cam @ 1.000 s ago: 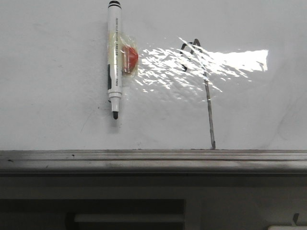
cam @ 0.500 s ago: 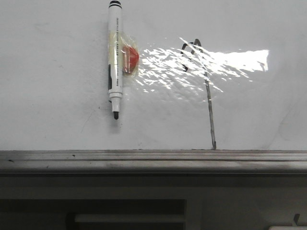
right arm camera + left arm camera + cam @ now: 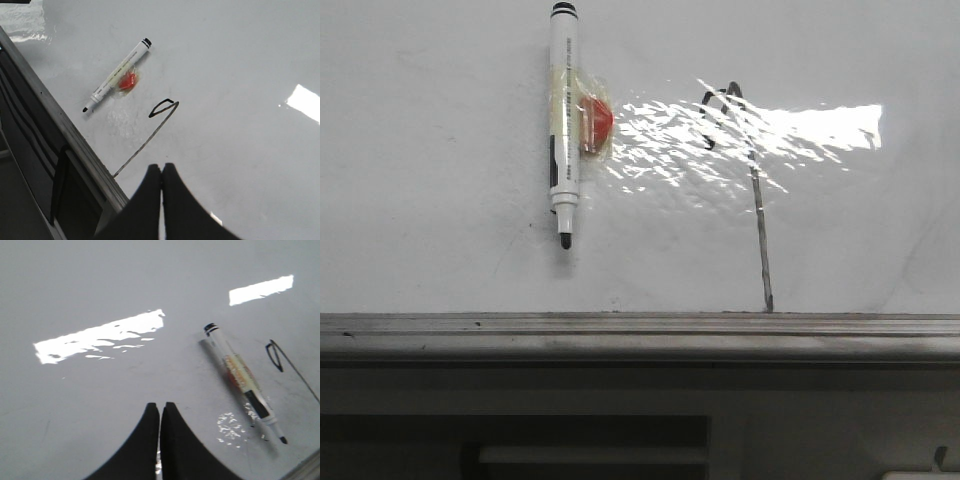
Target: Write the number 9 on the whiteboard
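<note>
The number 9 (image 3: 756,195) is drawn on the whiteboard (image 3: 440,150): a small hooked loop above a long slanted stem that reaches the grey rail. It also shows in the left wrist view (image 3: 280,362) and the right wrist view (image 3: 155,125). A white marker pen (image 3: 564,125) with a black tip lies on the board left of the 9, with a red piece taped to it. My left gripper (image 3: 160,406) is shut and empty over bare board, apart from the pen (image 3: 242,380). My right gripper (image 3: 162,166) is shut and empty, near the stem's lower end.
A grey metal rail (image 3: 640,330) edges the board's near side, with a dark frame below it. Bright glare patches (image 3: 770,135) lie across the board around the 9's loop. In the right wrist view the rail (image 3: 65,135) runs beside the pen (image 3: 117,75).
The front view has shifted slightly: the pen and the 9 sit a few pixels further right and lower than before. Nothing else has moved.
</note>
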You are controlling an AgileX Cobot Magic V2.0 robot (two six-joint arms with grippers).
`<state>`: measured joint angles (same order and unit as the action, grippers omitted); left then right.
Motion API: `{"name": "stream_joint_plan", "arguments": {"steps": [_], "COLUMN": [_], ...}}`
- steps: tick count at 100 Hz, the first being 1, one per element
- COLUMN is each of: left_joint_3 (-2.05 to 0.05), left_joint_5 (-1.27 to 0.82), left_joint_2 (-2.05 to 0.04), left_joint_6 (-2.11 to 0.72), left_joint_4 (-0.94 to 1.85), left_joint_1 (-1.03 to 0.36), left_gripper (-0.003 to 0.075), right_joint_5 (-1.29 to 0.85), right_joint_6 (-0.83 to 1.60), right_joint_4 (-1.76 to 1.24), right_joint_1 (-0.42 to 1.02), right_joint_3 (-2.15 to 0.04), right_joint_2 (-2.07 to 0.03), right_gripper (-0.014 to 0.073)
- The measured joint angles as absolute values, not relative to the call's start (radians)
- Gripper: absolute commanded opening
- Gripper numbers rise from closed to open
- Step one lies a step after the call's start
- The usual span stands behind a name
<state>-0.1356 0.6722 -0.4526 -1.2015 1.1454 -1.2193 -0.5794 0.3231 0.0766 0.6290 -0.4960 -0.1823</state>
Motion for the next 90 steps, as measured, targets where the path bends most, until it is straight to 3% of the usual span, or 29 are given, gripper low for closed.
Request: {"name": "stream_joint_plan", "arguments": {"steps": [34,66,90], "left_joint_3": [0.000,0.000,0.000], "left_joint_5": [0.460,0.210,-0.114], "left_joint_2": [-0.431,-0.196,-0.007], "left_joint_6": [-0.497,-0.398,-0.333], "left_joint_4": [0.467,0.344,0.298], "left_joint_1": [-0.768,-0.520,-0.323], "left_gripper": [-0.0020,-0.0020,-0.0020], "right_joint_5": [-0.579,-0.579,-0.579], "right_joint_6": [0.323,0.323,0.323], "right_joint_4": [0.077,0.077,0.077], "right_joint_1": [0.629,0.629,0.629], "right_joint_3": [-0.496,-0.496,-0.496], "right_joint_2": [-0.182,-0.182,-0.182], "right_gripper": [-0.0061,-0.0061,-0.0061]}}
